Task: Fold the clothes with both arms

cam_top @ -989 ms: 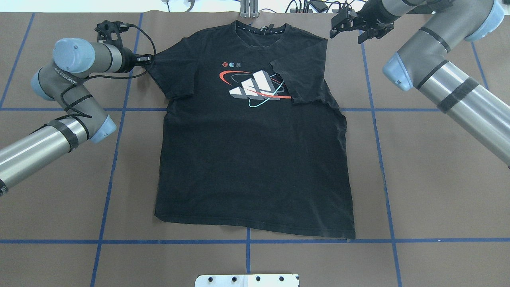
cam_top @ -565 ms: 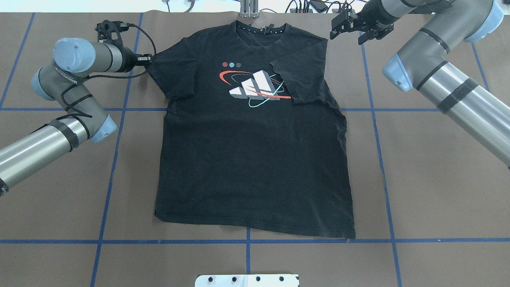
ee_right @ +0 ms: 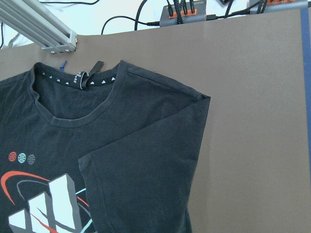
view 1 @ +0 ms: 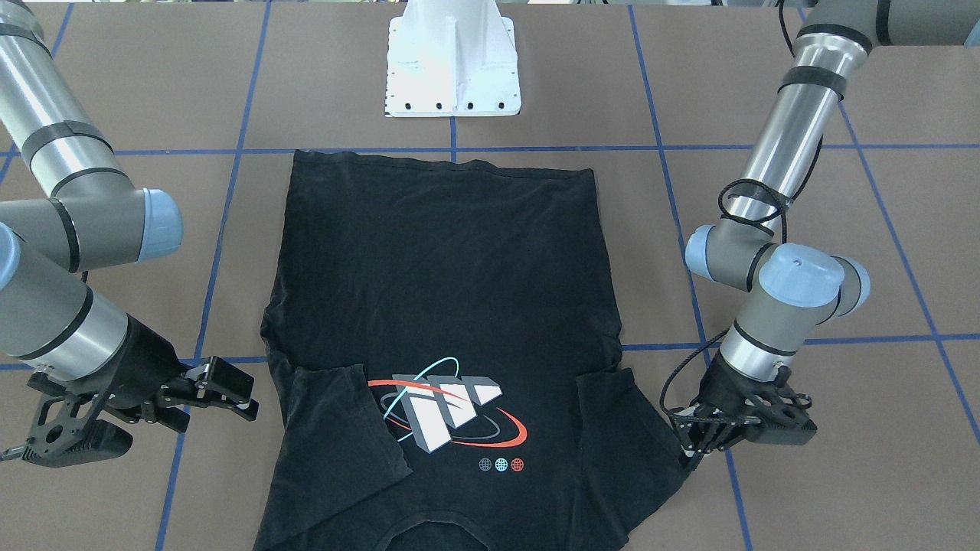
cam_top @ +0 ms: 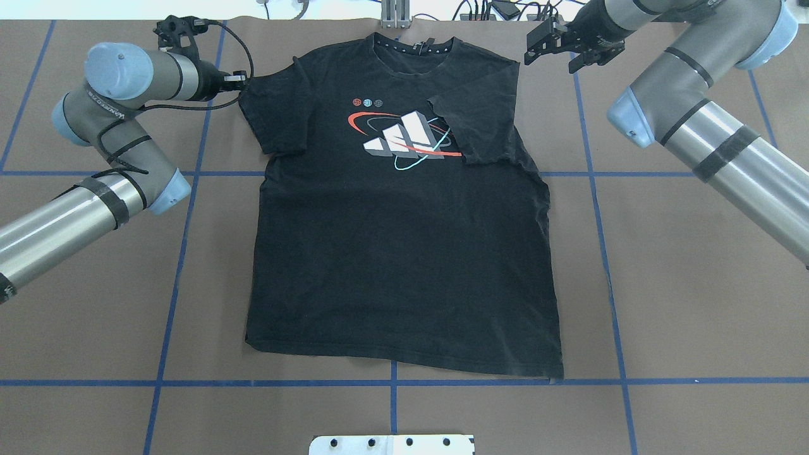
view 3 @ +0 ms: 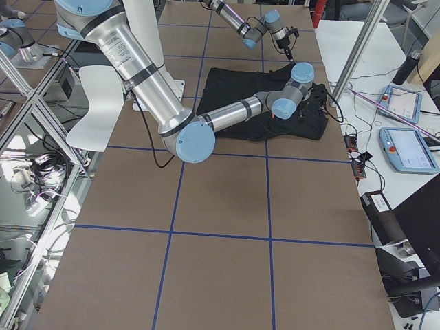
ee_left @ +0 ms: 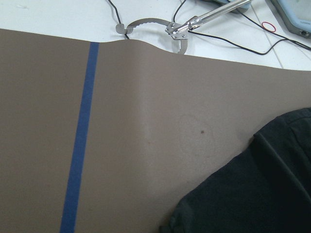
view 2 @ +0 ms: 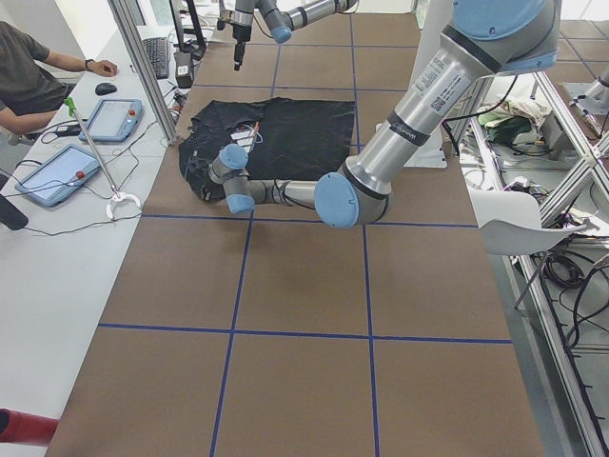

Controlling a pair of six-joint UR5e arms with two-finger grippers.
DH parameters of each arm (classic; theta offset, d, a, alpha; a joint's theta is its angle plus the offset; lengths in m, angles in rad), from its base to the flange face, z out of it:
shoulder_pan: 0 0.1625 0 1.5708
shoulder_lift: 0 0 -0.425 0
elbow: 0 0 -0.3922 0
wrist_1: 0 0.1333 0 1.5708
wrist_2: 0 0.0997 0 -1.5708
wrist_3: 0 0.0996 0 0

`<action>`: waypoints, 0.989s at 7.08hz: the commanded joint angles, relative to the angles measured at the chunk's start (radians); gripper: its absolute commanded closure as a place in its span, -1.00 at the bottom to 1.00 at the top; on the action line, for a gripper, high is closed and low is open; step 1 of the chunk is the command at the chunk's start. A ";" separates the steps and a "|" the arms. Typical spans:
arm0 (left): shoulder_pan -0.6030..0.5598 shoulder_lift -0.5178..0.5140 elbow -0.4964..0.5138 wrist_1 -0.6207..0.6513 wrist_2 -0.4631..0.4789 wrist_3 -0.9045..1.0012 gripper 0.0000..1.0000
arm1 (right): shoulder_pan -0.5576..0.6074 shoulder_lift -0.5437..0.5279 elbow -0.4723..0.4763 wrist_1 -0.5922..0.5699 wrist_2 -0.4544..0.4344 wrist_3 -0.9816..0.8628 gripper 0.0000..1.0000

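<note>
The black T-shirt lies flat on the brown table with its graphic up and its collar at the far edge. One sleeve is folded in over the chest and covers the edge of the graphic. My left gripper is shut on the edge of the other sleeve and holds it raised; in the front-facing view this left gripper sits at the shirt's corner. My right gripper hangs open beside the far shoulder, touching nothing, and shows on the left in the front-facing view.
The white pedestal base stands at the near side, behind the hem. Blue tape lines cross the table. An aluminium bracket and cables lie past the collar. A person sits at a side desk with tablets.
My left gripper has moved toward the far edge and a little inward, drawing the sleeve up with it. The right gripper has barely shifted.
</note>
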 commanded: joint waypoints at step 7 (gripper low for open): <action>0.180 -0.308 0.201 -0.033 0.182 -0.495 1.00 | 0.011 -0.036 0.038 0.005 0.011 0.001 -1.00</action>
